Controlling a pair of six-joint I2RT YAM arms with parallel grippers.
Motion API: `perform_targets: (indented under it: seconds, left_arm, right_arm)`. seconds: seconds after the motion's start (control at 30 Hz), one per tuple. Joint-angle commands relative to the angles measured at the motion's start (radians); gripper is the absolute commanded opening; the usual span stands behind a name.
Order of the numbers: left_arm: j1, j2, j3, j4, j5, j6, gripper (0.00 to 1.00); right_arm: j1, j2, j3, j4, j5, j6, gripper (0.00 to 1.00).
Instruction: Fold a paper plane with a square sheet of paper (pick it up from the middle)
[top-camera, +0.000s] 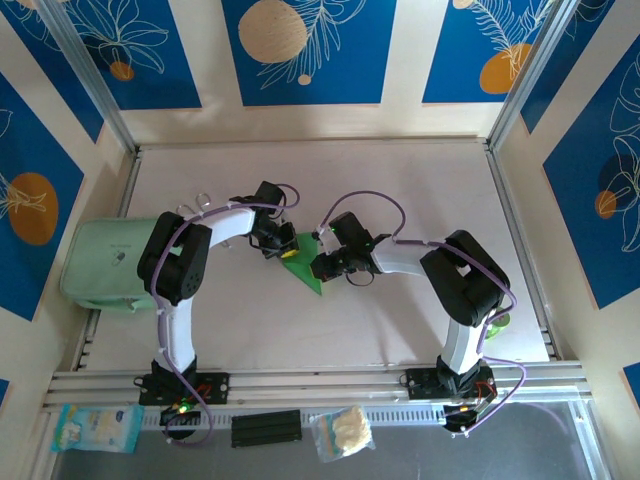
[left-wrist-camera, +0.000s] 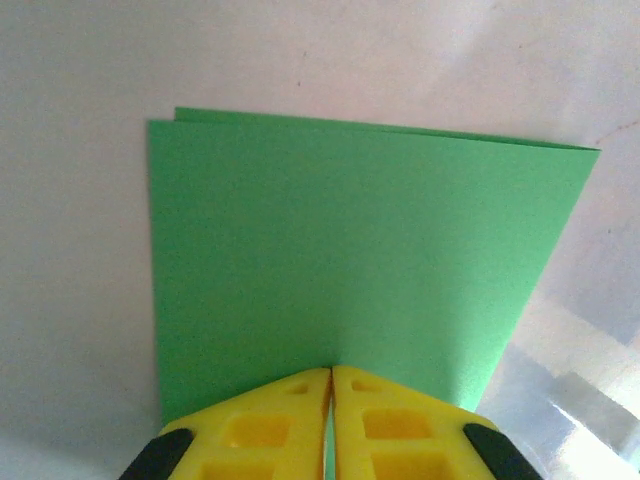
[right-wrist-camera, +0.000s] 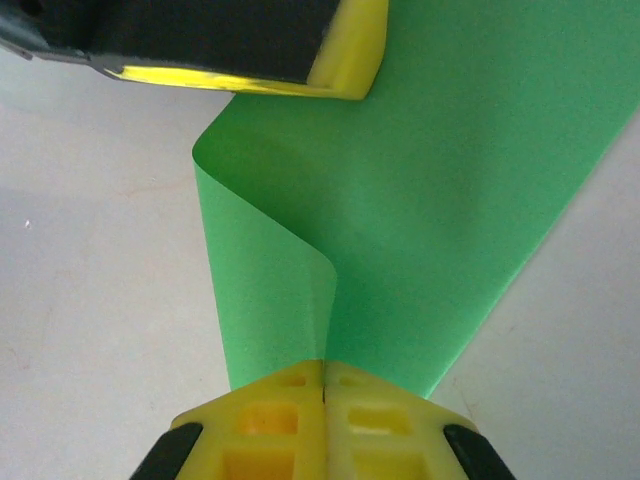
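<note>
Bright, even light floods the table (top-camera: 300, 330), with only soft shadows on it. In the left wrist view, glare whitens the surface at four o'clock, and the near yellow fingertips (left-wrist-camera: 270, 430) blur.

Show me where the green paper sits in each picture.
Top: paper at centre, between both fingers.
Left wrist: fills the centre, pinched by left fingers at bottom.
Right wrist: centre and right, pinched by right fingers at bottom.
Shared landmark: yellow left fingers, top of right-wrist view.

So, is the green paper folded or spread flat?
Folded over: the square sheet of paper shows two stacked far edges, and a soft bend in the right wrist view.
</note>
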Motion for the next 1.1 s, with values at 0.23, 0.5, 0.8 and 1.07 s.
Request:
perform_targets:
  seconds: [0.23,0.5,0.8,1.07]
  left_arm:
    - [-0.014,0.039,0.009,-0.039,-0.012,0.004,0.12]
    - [-0.014,0.040,0.011,-0.046,-0.010,0.010,0.11]
    - [-0.014,0.036,0.020,-0.052,-0.010,0.013,0.11]
    - [-0.010,-0.008,0.078,-0.045,0.012,0.002,0.18]
  right_arm:
    - [-0.002,0.034,0.049,-0.057,0.011,0.011,0.00]
    - [-0.001,0.048,0.069,-0.075,0.021,-0.003,0.00]
    - [0.007,0.059,0.076,-0.091,0.035,-0.009,0.00]
    - [0.010,0.077,0.082,-0.116,0.038,-0.017,0.00]
